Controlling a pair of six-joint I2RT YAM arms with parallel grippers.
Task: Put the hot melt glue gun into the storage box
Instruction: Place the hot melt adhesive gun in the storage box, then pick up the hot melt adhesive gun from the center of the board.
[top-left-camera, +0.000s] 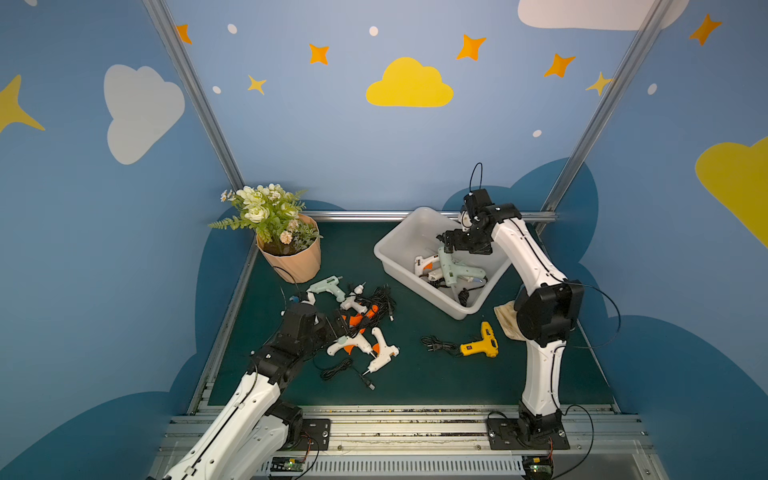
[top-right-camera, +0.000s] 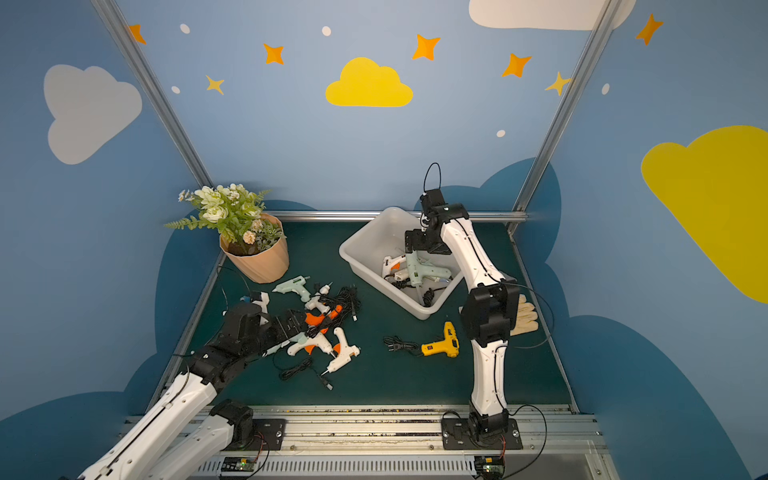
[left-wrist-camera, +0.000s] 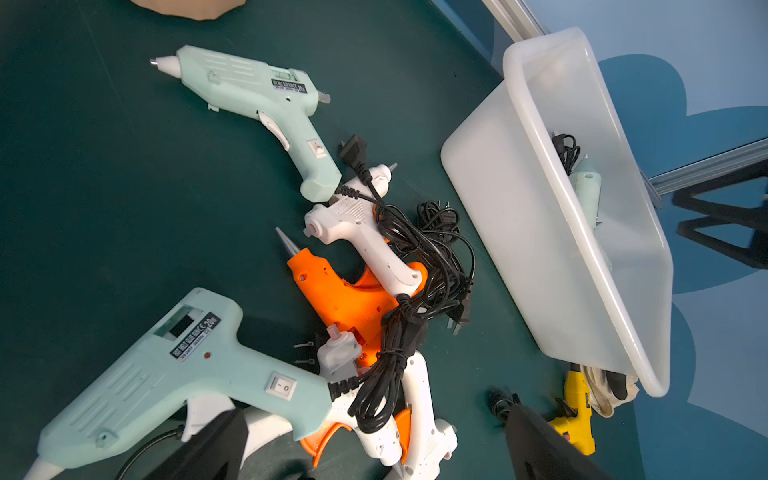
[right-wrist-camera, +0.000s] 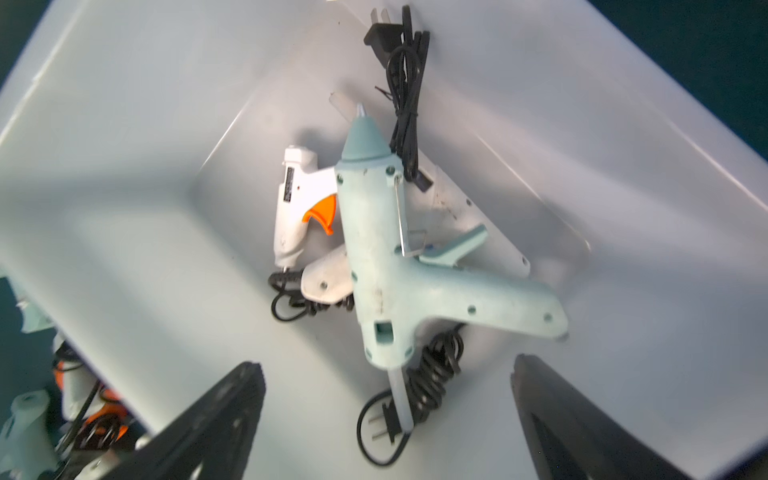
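Both arms empty; a pile of glue guns (top-left-camera: 376, 353) waits on the worktop (top-left-camera: 415, 378).
The left end effector (top-left-camera: 341, 327), spread, hovers over it at near left, cords (top-left-camera: 380, 301) tangled through; the right end effector (top-left-camera: 447, 244), spread, hangs above the storage box (top-left-camera: 399, 245) far right, mint gun (top-left-camera: 457, 271) beneath; the yellow gun (top-left-camera: 478, 347) lies nearer the right arm.

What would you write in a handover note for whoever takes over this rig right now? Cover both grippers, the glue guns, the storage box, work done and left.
Left gripper: open, empty, over the tangled pile.
Right gripper: open, empty, above the storage box.
Done: mint gun and white gun lie in the box.
Left: the pile's guns and the yellow gun, on the table.
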